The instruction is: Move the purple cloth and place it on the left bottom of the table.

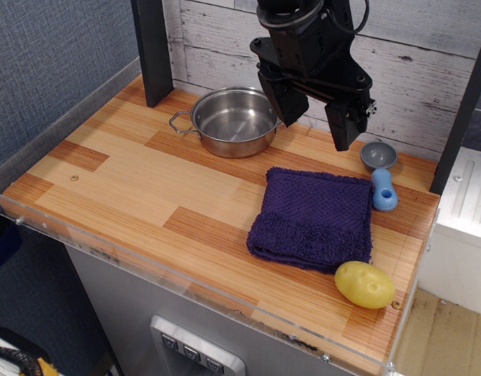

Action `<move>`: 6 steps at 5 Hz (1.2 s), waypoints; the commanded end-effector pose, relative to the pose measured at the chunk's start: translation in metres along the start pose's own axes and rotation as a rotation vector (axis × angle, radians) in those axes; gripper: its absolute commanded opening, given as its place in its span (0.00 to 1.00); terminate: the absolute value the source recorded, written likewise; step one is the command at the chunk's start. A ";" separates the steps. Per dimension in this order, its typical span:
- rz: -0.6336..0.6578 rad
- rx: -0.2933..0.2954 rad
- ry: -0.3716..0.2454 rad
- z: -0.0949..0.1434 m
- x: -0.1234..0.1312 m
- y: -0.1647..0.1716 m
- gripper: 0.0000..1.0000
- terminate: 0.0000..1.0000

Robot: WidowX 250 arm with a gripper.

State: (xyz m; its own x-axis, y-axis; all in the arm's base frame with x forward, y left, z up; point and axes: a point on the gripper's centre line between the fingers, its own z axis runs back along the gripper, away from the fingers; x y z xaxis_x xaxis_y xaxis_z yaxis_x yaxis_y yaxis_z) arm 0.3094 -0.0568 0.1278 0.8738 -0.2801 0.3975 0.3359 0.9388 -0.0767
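Overhead, claw (315,117) spread wide, seemingly empty, poised above purple cloth (315,218), not touching.

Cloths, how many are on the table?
1. The purple cloth lies on the right part of the table, left of the blue scoop and the yellow potato. None seems hidden.

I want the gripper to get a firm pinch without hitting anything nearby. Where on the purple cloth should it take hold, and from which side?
Probably the thick folded edge of the dark purple terry cloth at its near-left corner, coming straight down. That side faces bare wooden tabletop; the yellow potato and blue scoop crowd the right. The black gripper hangs open above.
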 end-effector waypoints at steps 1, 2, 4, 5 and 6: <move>0.000 0.000 0.000 0.000 0.000 0.000 1.00 0.00; 0.010 -0.011 0.010 -0.006 -0.011 0.002 1.00 0.00; 0.044 -0.026 0.024 -0.036 -0.023 -0.009 1.00 0.00; 0.044 0.012 0.040 -0.052 -0.029 -0.005 1.00 0.00; 0.052 0.022 0.060 -0.068 -0.033 0.000 1.00 0.00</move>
State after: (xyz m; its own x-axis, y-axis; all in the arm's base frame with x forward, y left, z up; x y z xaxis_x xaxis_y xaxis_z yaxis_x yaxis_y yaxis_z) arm 0.3016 -0.0596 0.0444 0.9210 -0.2344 0.3113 0.2719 0.9588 -0.0825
